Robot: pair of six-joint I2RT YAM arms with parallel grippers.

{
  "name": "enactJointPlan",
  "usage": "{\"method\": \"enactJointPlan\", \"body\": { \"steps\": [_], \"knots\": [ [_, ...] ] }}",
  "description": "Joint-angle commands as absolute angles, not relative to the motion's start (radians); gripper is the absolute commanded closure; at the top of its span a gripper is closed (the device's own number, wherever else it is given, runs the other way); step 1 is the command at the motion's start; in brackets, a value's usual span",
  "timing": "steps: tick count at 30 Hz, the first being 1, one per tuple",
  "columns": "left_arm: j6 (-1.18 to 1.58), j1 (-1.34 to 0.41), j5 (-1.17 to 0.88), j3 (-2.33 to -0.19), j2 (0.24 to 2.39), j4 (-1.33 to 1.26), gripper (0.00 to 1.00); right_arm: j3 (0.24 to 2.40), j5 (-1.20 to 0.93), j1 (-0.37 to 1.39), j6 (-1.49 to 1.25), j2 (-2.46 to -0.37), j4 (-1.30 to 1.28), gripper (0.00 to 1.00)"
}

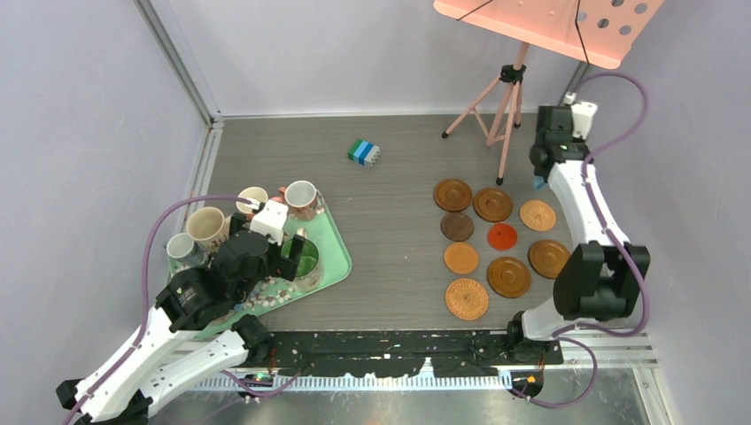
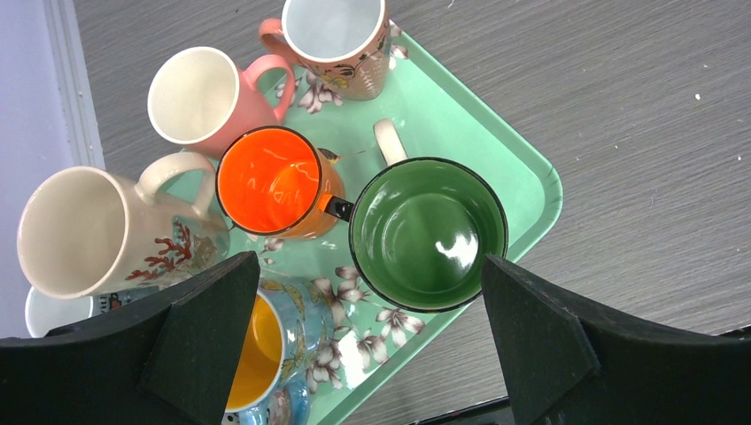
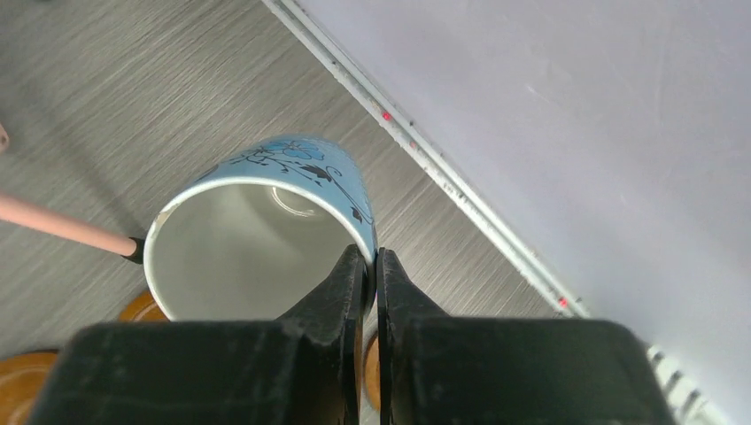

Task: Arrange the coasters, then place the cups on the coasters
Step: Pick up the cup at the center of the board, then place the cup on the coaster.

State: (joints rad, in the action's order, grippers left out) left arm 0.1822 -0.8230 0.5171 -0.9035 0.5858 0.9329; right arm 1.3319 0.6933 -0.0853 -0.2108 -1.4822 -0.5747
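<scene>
Several round coasters in brown, tan, red and wicker lie grouped on the right of the table. My right gripper is shut on the rim of a light blue cup, one finger inside and one outside, at the far right beside the group. In the top view that cup is mostly hidden under the wrist. Several cups stand on the mint-green tray: green-inside, orange-inside, pink, cream, yellow-inside. My left gripper hangs open above them, holding nothing.
A pink music stand stands at the back right, one leg close to the held cup. A blue-green toy block lies mid-table at the back. The right wall rail runs just beyond the right gripper.
</scene>
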Motion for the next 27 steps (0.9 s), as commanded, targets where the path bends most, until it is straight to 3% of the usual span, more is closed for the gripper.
{"method": "enactJointPlan", "body": {
  "steps": [1, 8, 27],
  "knots": [
    [0.184, -0.825, 0.547, -0.898, 0.583, 0.896, 0.01, 1.282, 0.563, -0.161, -0.468, -1.363, -0.595, 0.94],
    [0.181, -0.825, 0.584, -0.896, 0.620, 0.894, 0.00, 1.253, 0.473, -0.224, -0.663, -1.353, -0.653, 0.95],
    [0.170, -0.825, 0.702, -0.904, 0.689, 0.899, 0.00, 1.088, 0.368, -0.347, -0.642, -1.353, -0.563, 0.95]
  ]
}}
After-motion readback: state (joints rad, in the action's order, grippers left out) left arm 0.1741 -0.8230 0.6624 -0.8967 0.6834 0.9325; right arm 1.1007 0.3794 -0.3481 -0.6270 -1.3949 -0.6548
